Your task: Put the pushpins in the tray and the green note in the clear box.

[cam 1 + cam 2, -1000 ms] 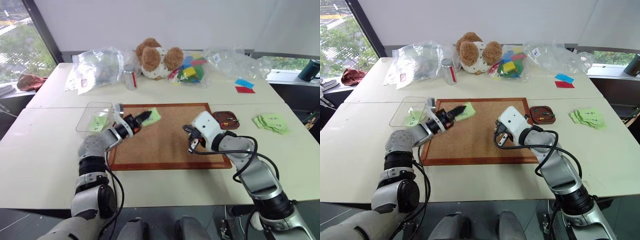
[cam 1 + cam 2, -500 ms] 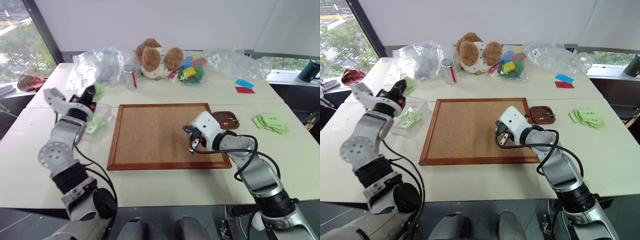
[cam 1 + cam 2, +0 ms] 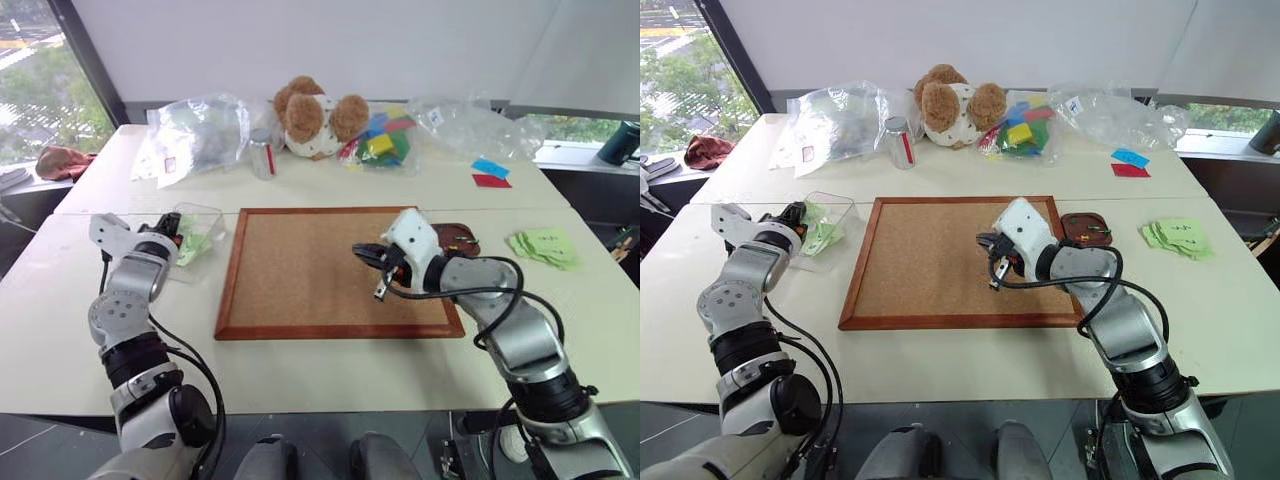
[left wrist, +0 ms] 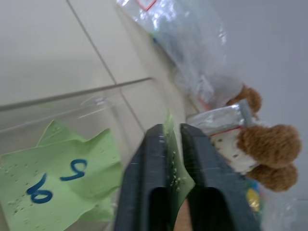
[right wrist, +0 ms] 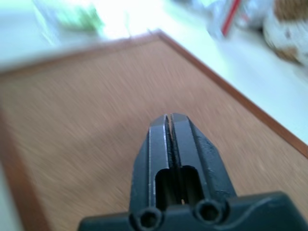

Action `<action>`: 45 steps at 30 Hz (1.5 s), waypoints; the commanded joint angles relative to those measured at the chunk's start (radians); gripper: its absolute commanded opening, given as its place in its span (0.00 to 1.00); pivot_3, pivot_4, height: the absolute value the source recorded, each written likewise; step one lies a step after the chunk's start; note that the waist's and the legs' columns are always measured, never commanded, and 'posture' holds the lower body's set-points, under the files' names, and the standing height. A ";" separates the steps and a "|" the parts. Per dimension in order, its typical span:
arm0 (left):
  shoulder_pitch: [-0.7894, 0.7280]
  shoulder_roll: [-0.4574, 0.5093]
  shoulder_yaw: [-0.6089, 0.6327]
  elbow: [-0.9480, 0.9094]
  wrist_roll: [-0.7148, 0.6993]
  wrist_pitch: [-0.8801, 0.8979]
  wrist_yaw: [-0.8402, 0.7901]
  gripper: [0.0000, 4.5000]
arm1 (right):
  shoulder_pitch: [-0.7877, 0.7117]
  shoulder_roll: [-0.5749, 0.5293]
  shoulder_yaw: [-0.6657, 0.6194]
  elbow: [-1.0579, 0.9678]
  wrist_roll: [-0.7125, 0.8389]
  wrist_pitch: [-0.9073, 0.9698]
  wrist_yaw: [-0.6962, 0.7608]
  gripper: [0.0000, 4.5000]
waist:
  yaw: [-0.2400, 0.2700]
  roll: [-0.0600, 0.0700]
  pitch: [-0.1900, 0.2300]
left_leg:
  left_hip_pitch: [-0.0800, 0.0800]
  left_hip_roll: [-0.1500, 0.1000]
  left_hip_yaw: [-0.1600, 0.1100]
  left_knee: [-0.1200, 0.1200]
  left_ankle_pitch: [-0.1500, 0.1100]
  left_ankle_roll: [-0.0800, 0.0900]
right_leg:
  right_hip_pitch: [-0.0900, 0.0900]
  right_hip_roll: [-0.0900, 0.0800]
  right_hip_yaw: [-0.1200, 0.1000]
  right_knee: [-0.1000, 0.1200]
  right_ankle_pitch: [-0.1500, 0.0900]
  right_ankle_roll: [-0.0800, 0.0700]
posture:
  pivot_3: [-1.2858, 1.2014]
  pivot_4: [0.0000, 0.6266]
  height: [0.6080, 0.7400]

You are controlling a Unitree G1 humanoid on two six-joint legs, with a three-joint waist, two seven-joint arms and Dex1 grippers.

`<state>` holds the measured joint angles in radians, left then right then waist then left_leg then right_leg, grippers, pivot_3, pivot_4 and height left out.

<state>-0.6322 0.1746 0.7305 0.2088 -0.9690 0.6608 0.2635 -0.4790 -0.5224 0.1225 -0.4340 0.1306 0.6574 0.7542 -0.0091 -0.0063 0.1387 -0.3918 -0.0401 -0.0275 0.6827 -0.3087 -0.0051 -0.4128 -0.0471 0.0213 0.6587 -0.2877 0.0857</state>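
Note:
My left gripper hangs at the left rim of the clear box on the table's left. In the left wrist view its fingers stand slightly apart, and the green note stands on edge between them. Another green slip with a blue scribble lies inside the box. My right gripper is shut and empty, hovering over the corkboard's right half and pointing left. Just behind the right hand is the dark reddish tray. The pushpins show in it as tiny specks.
The wood-framed corkboard fills the middle of the table. Along the far edge are clear bags, a metal can, a teddy bear and coloured blocks. Blue and red slips and a pile of green slips lie right.
The left arm swung the note off the corkboard, up and left, then lowered to the clear box, and its fingers have parted. The right gripper rose a little and turned left.

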 commanded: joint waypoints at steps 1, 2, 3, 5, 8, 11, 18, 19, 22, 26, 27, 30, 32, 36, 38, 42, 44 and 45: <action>-0.001 0.026 -0.016 -0.008 0.006 -0.007 0.004 0.53 | -0.042 -0.012 -0.063 -0.070 0.101 0.051 0.033 0.00 | -0.001 -0.001 0.000 | 0.000 0.000 0.000 0.000 0.000 0.000 | 0.000 0.000 0.000 0.000 0.000 0.000 | 0.52 0.24 1.00; 0.000 0.030 -0.018 -0.009 0.004 -0.005 0.007 0.64 | -0.049 -0.015 -0.070 -0.077 0.125 0.067 0.040 0.00 | -0.001 -0.001 0.000 | 0.000 0.000 0.000 0.000 0.000 0.000 | 0.000 0.000 0.000 0.000 0.000 0.000 | 0.52 0.24 1.00; 0.001 0.032 -0.019 -0.010 0.002 -0.003 0.009 0.75 | -0.054 -0.018 -0.075 -0.082 0.142 0.079 0.043 0.00 | -0.002 -0.001 0.000 | 0.000 0.000 0.000 0.000 0.000 0.000 | 0.000 0.000 0.000 0.000 0.000 0.000 | 0.52 0.24 1.00; 0.012 0.037 -0.018 -0.042 -0.020 0.021 0.024 0.98 | -0.065 -0.015 -0.090 -0.097 0.200 0.112 0.058 0.00 | -0.003 -0.001 0.000 | 0.000 0.000 0.000 -0.001 0.000 0.000 | 0.000 0.000 0.000 0.000 0.000 0.000 | 0.52 0.24 1.00; 0.051 0.040 -0.013 -0.131 -0.065 0.075 0.060 0.99 | -0.073 -0.017 -0.103 -0.107 0.259 0.140 0.066 0.00 | -0.005 -0.001 0.000 | 0.000 0.000 0.000 -0.001 0.000 0.000 | -0.001 0.000 0.000 0.000 0.000 0.000 | 0.52 0.24 1.00; 0.083 0.047 -0.012 -0.195 -0.098 0.104 0.091 0.99 | -0.074 -0.029 -0.097 -0.099 0.269 0.135 0.057 0.00 | -0.002 -0.002 0.000 | 0.000 0.000 0.000 -0.002 0.000 0.000 | -0.001 0.000 0.000 0.000 0.000 0.000 | 0.52 0.24 1.00; 0.088 0.118 -0.041 -0.277 -0.124 0.121 0.050 0.99 | -0.073 -0.038 -0.068 -0.073 0.260 0.104 0.043 0.00 | 0.000 -0.003 0.001 | 0.000 0.000 0.000 -0.002 0.000 0.000 | 0.000 -0.001 0.000 -0.001 0.000 0.000 | 0.52 0.24 1.00; 0.084 0.124 -0.044 -0.277 -0.125 0.119 0.046 0.99 | -0.074 -0.039 -0.065 -0.071 0.259 0.101 0.042 0.00 | 0.001 -0.003 0.001 | 0.000 0.000 0.000 -0.002 0.000 0.000 | 0.000 -0.001 0.000 -0.001 0.000 0.000 | 0.52 0.24 1.00; 0.061 0.145 -0.061 -0.274 -0.125 0.121 0.029 0.99 | -0.072 -0.043 -0.053 -0.063 0.255 0.089 0.041 0.00 | 0.001 -0.003 0.001 | 0.000 0.000 0.000 -0.001 0.000 0.000 | 0.000 -0.001 0.000 -0.001 0.000 0.000 | 0.52 0.24 1.00; 0.062 0.237 -0.140 -0.311 -0.119 0.174 -0.110 0.99 | -0.068 -0.055 -0.050 -0.062 0.259 0.086 0.043 0.00 | -0.002 -0.003 0.001 | 0.000 0.000 0.000 -0.002 0.000 0.000 | 0.000 -0.001 0.000 -0.001 0.000 0.000 | 0.52 0.24 1.00; 0.066 0.278 -0.170 -0.326 -0.111 0.187 -0.172 0.99 | -0.067 -0.063 -0.054 -0.061 0.262 0.086 0.046 0.00 | -0.004 -0.004 0.001 | 0.000 0.000 0.000 -0.002 0.000 0.000 | -0.001 -0.001 0.000 -0.001 0.000 0.000 | 0.52 0.24 1.00; 0.072 0.389 -0.243 -0.347 -0.094 0.217 -0.339 0.99 | -0.062 -0.091 -0.072 -0.055 0.268 0.087 0.059 0.00 | -0.004 -0.003 0.002 | 0.000 0.000 0.000 -0.003 0.000 0.000 | -0.001 -0.001 0.000 -0.001 0.000 0.000 | 0.52 0.24 1.00; 0.074 0.454 -0.290 -0.367 -0.095 0.233 -0.460 0.99 | -0.057 -0.110 -0.089 -0.051 0.276 0.089 0.064 0.00 | -0.004 -0.003 0.002 | 0.000 0.000 0.000 -0.003 0.000 0.000 | -0.001 -0.001 0.000 -0.002 0.000 0.000 | 0.52 0.24 1.00; 0.107 0.553 -0.423 -0.439 -0.026 0.199 -0.706 0.99 | -0.035 -0.149 -0.123 -0.047 0.295 0.099 0.070 0.00 | -0.001 -0.002 0.002 | 0.000 0.000 0.000 -0.004 0.000 0.001 | 0.001 -0.001 0.000 -0.005 0.000 -0.001 | 0.52 0.24 1.00; 0.134 0.589 -0.499 -0.484 0.023 0.164 -0.826 0.99 | -0.014 -0.175 -0.142 -0.045 0.298 0.100 0.072 0.00 | -0.001 -0.002 0.003 | 0.000 0.000 0.000 -0.005 -0.001 0.001 | 0.001 -0.002 0.000 -0.008 0.000 -0.001 | 0.52 0.24 1.00; 0.189 0.601 -0.593 -0.547 0.089 0.107 -0.960 0.99 | 0.037 -0.230 -0.183 -0.053 0.310 0.111 0.076 0.00 | -0.002 -0.001 0.003 | -0.001 0.000 0.000 -0.008 -0.001 0.002 | 0.001 -0.002 0.000 -0.011 0.000 -0.001 | 0.52 0.24 1.00; 0.220 0.601 -0.625 -0.559 0.141 0.064 -1.000 0.99 | 0.066 -0.258 -0.206 -0.061 0.313 0.119 0.079 0.00 | -0.002 -0.001 0.003 | 0.000 0.000 0.000 -0.010 -0.003 0.005 | 0.001 -0.003 0.000 -0.011 0.000 -0.001 | 0.52 0.24 1.00; 0.243 0.610 -0.641 -0.562 0.175 0.039 -1.025 0.99 | 0.082 -0.272 -0.221 -0.068 0.319 0.125 0.081 0.00 | -0.002 -0.001 0.003 | 0.000 0.000 0.000 -0.012 -0.004 0.006 | 0.000 -0.003 0.000 -0.012 0.000 -0.001 | 0.52 0.24 1.00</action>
<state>-0.4016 0.7677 0.0962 -0.3252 -0.8385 0.7495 -0.7232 -0.4004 -0.7744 -0.0521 -0.4680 0.4298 0.7818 0.8314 -0.0113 -0.0070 0.1419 -0.3918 -0.0399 -0.0274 0.6683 -0.3123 0.0013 -0.4132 -0.0500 0.0217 0.6465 -0.2881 0.0850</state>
